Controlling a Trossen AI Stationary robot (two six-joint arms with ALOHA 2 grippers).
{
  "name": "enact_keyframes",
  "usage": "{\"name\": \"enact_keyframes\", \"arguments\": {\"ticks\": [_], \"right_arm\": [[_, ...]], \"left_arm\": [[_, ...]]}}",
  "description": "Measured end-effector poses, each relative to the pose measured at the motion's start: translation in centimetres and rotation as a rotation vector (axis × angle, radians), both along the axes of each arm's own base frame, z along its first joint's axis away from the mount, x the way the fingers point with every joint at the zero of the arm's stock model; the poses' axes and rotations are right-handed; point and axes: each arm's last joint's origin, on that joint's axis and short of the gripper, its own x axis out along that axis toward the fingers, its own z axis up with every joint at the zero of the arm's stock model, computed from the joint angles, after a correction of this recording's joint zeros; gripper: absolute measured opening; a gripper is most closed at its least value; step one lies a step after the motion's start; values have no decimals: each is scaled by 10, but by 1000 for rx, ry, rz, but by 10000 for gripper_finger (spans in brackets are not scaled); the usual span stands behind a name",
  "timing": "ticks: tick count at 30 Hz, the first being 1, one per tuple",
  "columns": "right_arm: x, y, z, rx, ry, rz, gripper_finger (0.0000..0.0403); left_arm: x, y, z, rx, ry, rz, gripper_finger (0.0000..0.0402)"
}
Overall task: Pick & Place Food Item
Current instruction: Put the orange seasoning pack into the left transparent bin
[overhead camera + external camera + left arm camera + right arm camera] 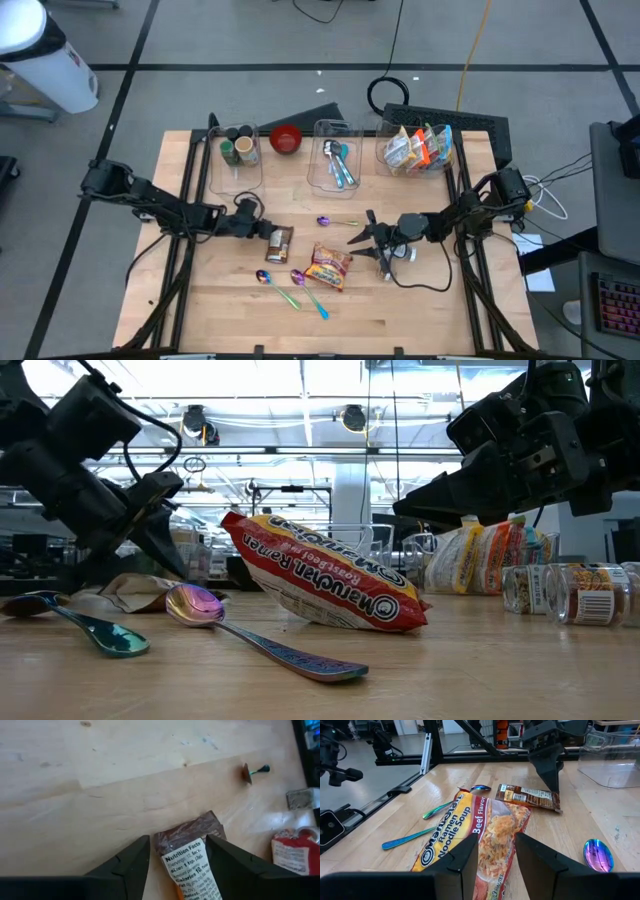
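A brown snack packet (279, 243) lies flat on the wooden table, left of centre. My left gripper (177, 837) is open, pointing down over the packet's end (186, 851), one finger on either side; I cannot see it touching. It also shows in the right wrist view (546, 767). A red and yellow ramen packet (330, 266) lies flat at the table's middle. My right gripper (496, 837) is open and empty, just above and to the right of the ramen (485, 835); it shows raised in the low view (435, 500).
Two iridescent spoons (262, 277) (298, 279) lie near the front beside the ramen, and a third (326, 221) lies behind it. Along the far edge stand clear bins with jars (238, 150), spoons (338, 162) and snack packs (415, 150), and a red bowl (286, 139).
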Motion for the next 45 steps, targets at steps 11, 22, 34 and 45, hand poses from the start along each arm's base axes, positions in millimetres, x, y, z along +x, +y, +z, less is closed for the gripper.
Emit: {"name": "enact_keyframes", "arguments": {"ticks": [11,22,34,45], "right_arm": [[0,0,0,2,0,0,125],[0,0,0,3,1,0,125],[0,0,0,3,1,0,125],[0,0,0,3,1,0,125]], "left_arm": [[15,-4,-16,-43,73,-19,183],[20,1,-15,-56,121,-94,53],[33,7,-6,17,136,-193,4],[62,5,22,131,108,-296,1]]}}
